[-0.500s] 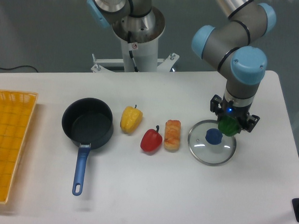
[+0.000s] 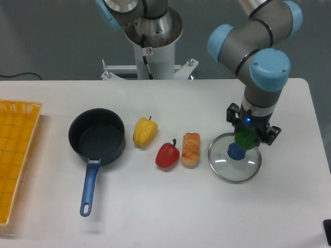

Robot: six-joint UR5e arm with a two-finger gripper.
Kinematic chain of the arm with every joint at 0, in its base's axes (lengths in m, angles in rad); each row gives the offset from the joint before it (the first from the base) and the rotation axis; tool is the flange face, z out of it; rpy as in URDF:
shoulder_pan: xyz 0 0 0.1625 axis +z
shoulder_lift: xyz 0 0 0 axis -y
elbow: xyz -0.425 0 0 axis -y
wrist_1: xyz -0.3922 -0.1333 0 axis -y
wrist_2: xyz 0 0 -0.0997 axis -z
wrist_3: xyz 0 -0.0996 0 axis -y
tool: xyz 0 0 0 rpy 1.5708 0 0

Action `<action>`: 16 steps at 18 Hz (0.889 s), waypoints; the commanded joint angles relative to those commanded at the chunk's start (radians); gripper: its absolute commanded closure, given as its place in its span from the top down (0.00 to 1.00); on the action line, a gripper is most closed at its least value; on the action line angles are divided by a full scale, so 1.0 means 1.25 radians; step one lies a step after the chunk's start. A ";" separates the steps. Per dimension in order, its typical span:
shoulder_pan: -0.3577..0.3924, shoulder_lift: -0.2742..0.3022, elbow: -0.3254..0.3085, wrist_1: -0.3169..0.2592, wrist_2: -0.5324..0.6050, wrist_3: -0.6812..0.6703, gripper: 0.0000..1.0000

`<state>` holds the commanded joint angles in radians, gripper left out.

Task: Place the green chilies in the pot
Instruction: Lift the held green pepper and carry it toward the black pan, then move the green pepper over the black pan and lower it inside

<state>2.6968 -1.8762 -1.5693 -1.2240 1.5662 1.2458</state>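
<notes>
white table (image 2: 151, 210), grey floor behind

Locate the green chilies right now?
The green chilies sit in the gripper at the right of the table, directly above the glass lid and its blue knob, far right of the pot.

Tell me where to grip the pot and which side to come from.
Grip the pot by its long blue handle, coming straight down from above. The handle sticks out above the table, pointing toward the camera, with bare tabletop on both sides; it is narrower than the round bowl.
</notes>
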 joint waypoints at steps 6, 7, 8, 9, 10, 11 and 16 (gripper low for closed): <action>-0.088 0.060 -0.040 -0.011 -0.010 -0.115 0.62; -0.105 0.072 -0.050 -0.008 -0.010 -0.139 0.62; -0.119 0.085 -0.064 -0.004 -0.011 -0.156 0.62; -0.136 0.096 -0.074 -0.004 -0.011 -0.174 0.62; -0.157 0.108 -0.078 -0.004 -0.010 -0.196 0.62; -0.178 0.118 -0.088 -0.001 -0.010 -0.222 0.62; -0.281 0.156 -0.123 0.005 -0.005 -0.315 0.62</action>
<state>2.3457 -1.6813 -1.7226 -1.2180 1.5600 0.8516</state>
